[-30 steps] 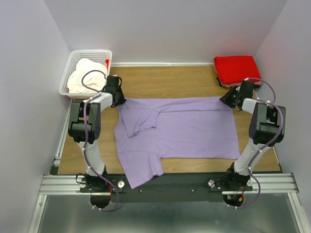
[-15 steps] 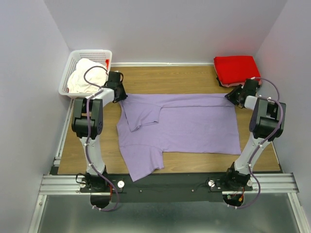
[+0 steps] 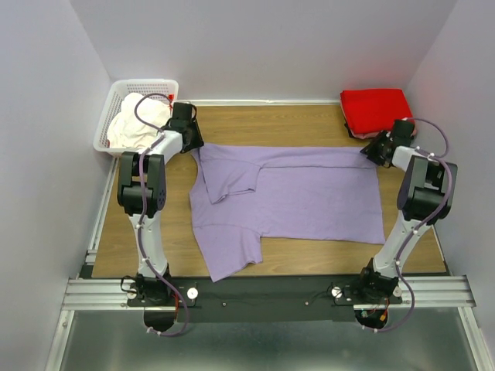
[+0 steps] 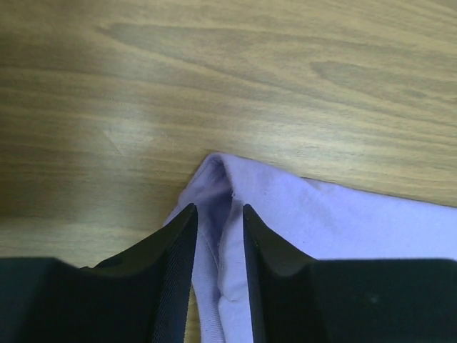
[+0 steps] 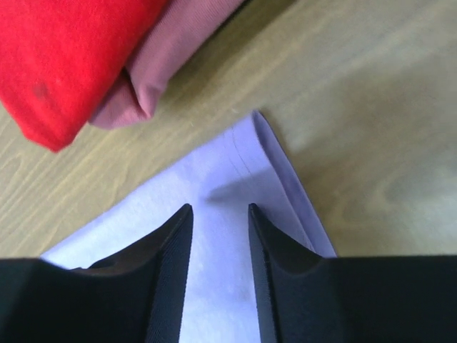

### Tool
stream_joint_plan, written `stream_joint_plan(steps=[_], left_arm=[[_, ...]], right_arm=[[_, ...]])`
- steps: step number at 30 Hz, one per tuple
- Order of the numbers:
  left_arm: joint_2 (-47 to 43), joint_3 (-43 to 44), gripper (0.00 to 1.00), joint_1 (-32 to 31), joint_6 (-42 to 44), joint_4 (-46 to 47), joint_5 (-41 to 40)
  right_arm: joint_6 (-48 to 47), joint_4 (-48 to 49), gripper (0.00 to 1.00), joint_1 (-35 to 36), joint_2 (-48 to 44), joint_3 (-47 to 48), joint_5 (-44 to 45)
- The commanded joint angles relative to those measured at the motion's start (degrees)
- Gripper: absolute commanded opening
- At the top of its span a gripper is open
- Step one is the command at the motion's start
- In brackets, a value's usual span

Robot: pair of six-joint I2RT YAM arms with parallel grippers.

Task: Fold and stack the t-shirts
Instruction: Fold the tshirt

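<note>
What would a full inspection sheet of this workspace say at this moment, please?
Surface: wooden table, no damage seen.
Job's things: lavender t-shirt spread flat, one sleeve folded in; red t-shirt folded far right atop pinkish cloth; cream t-shirt bundled in white basket.
Clutter: only that basket, far left.
Hands: left hand open astride the lavender shirt's far-left corner; right hand open over its far-right corner.
Cables: cables loop along both arms, none snagged.
Surroundings: plain walls on three sides; metal rail at near edge.

Three t-shirts [image 3: 309, 193] [image 3: 377, 108] [image 3: 124, 127], one pink cloth [image 5: 161, 68], one basket [image 3: 143, 83]
</note>
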Motion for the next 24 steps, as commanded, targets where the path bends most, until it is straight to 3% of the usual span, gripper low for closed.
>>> stream_joint_plan(steps=[1,8,14,18,24], left_arm=[[-4.6,1.7,0.41,-0.5,0.8,-1.6,-0.4],[-22.0,-9.1,0.5,-4.9,-0.8,-3.4,-2.5],[-39.6,-33.1,0.54,-8.3,-3.8,-6.0,-2.9],[-49.2,-42.3,0.56,-8.8,-6.6,-10.3,-2.3],[-55.1,-46.8,0.57,-9.7,-9.5,-16.9,-1.3]], right_arm=[[-2.2,-8.3,0.47,-0.1,-6.9,1.8,1.9],[-2.7,-17.6,0.6,7.7,-21.8,-6.2,7.4],[-2.3,-25.3,0.67,14.6,-35.4,-18.8,14.2],[-1.8,-27.8,0.7,15.1,-44.2,-26.2,13.2],[-2.1,-31.3,0.72,15.2,-50.1,-29.2,12.0]])
